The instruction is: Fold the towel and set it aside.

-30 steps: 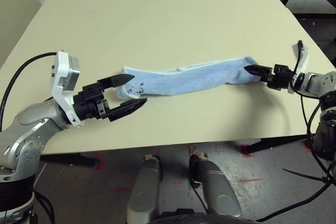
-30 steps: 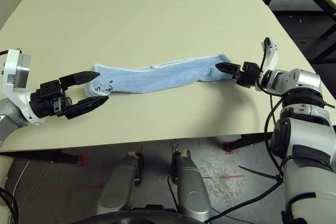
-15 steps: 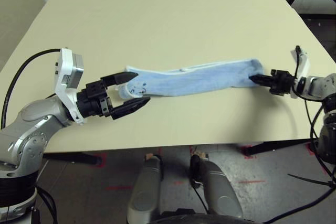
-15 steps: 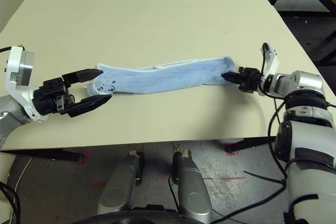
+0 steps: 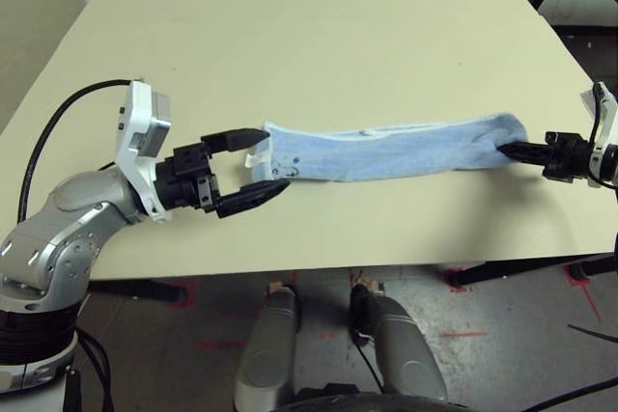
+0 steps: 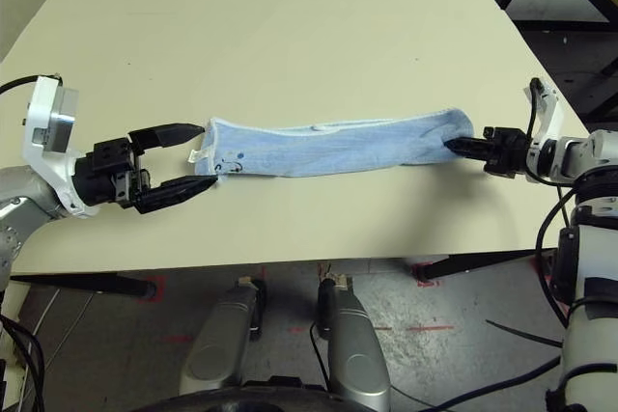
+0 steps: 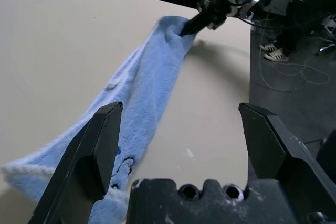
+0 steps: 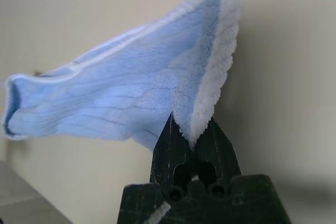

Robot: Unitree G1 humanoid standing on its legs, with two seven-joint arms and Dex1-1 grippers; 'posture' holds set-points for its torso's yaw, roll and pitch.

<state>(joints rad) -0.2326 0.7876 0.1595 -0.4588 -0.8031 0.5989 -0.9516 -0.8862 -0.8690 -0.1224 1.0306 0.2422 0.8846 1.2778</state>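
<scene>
From the head cameras, the small light-blue terry towel with white edging (image 5: 386, 150) is lying stretched out on the beige table (image 5: 319, 26), so I'd say it's being pulled flat before folding, with the right gripper (image 6: 465, 147) pinching one end tight. In the left wrist view, the left gripper (image 7: 181, 129) is reaching in level with its jaws spread wide but the other end low beneath the left finger, so lining up with it looks next. In the right wrist view, the cloth is fanning out from the pressed-together jaws.

One light-blue towel (image 5: 396, 151), stretched long across one beige table (image 5: 290, 36). Two black two-fingered grippers: left gripper (image 5: 259, 159) at one end, right gripper (image 5: 512, 151) at the other. One white label (image 5: 257, 155) on the towel.
</scene>
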